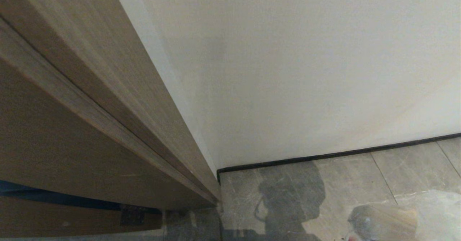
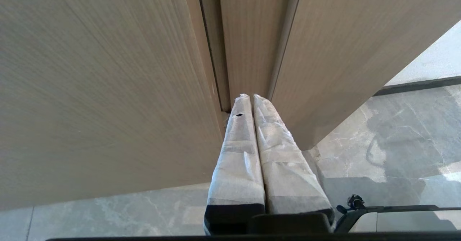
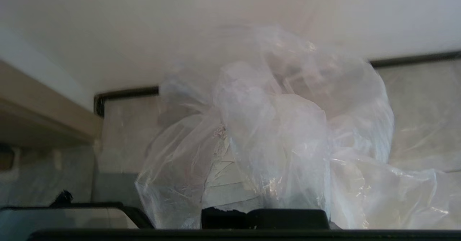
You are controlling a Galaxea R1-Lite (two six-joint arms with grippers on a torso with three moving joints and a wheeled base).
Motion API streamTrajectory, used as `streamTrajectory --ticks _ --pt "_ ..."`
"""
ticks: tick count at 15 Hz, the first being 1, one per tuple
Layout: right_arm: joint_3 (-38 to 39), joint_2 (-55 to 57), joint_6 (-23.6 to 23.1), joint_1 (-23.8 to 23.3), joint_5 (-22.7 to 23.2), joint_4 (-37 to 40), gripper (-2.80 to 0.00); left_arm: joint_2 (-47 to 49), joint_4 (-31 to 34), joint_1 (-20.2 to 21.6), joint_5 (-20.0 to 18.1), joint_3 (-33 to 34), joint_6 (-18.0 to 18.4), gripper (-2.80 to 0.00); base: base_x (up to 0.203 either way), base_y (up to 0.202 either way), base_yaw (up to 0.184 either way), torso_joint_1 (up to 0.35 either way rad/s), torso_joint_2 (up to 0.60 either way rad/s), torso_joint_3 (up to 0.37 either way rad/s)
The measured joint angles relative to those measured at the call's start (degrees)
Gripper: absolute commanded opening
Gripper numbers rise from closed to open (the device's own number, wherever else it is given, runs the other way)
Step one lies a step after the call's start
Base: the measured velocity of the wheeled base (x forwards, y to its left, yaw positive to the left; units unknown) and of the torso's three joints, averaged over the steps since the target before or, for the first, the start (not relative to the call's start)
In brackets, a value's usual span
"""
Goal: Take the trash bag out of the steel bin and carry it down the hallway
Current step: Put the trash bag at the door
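Right gripper (image 3: 264, 183) first: its taped fingers (image 3: 230, 183) are pinched together on the gathered neck of the trash bag (image 3: 273, 125), clear film billowing all round them, pale scraps showing through. In the head view the bag (image 1: 414, 212) sits low at the right edge. Left gripper (image 2: 252, 100) is parked, wrapped fingers (image 2: 237, 161) pressed together on nothing, pointing at the tan door frame (image 2: 252, 35). The steel bin is nowhere in sight, so this reads as the carrying leg. Next call, I'd say: turn away from the white wall (image 1: 306, 71) and drive along the glossy grey marbled floor tiles (image 1: 378, 172), keeping that pinch firm. Black baseboard (image 1: 342, 154) ahead, door frame close on the left.
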Motion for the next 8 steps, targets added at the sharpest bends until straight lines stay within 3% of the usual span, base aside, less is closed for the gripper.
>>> streamTrajectory --ticks 5,8 --pt "-17.56 12.49 -0.99 -0.02 1.75 19.34 -2.80 0.00 0.00 0.00 0.00 0.00 -0.02 -2.80 0.000 0.000 0.000 0.000 0.00 0.000" --pt "-23.25 28.00 -2.23 -0.02 4.35 18.85 -2.80 0.00 0.00 0.00 0.00 0.00 0.00 -2.80 0.000 0.000 0.000 0.000 0.00 0.000"
